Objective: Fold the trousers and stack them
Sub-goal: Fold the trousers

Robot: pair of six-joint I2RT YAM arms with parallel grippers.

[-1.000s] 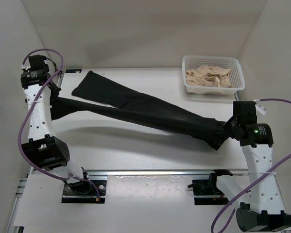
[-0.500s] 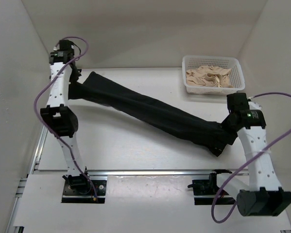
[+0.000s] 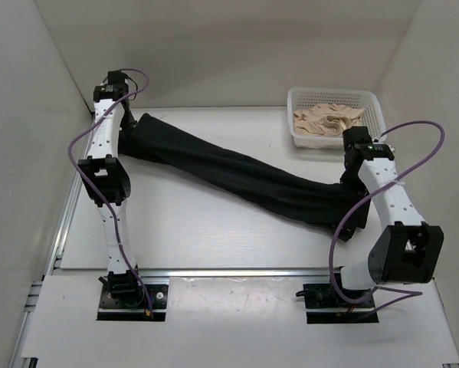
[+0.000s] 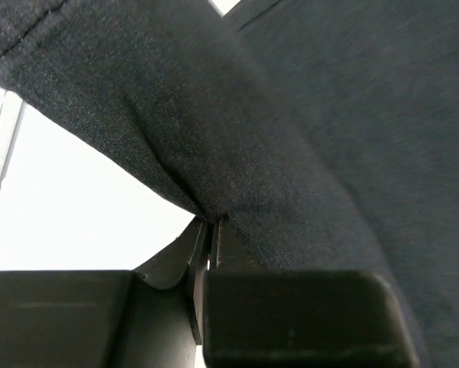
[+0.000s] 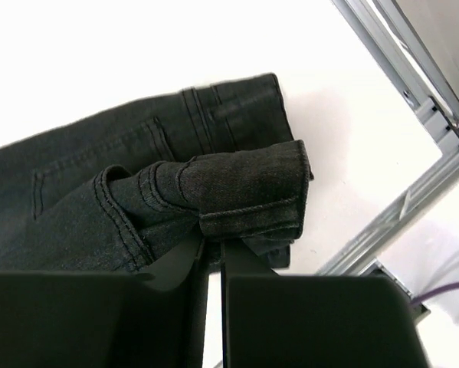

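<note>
From above, the trousers (image 3: 244, 172) run as one long black band slanting across the table (image 3: 183, 230). They reach from the left gripper (image 3: 126, 126) at the far corner to the right gripper (image 3: 350, 193) nearer the front. A white basket (image 3: 373, 115) of beige cloth (image 3: 329, 123) sits just beyond the right gripper.

In the left wrist view, its fingers (image 4: 290, 314) are shut on a pinched ridge of fabric, with the rest fanning away above and to the right of them.

In the right wrist view, its fingers (image 5: 306, 322) are clamped on a rolled bunch of waistband — pocket and seams spread flat to their left, a metal rail (image 5: 398, 213) to their right.

The step looks like carrying one leg over onto the other. To do it well, keep both pinches firm and the band taut and level, then meet the edges squarely. Let go only once the cloth rests flat — the bunched waistband could otherwise crease crooked.
</note>
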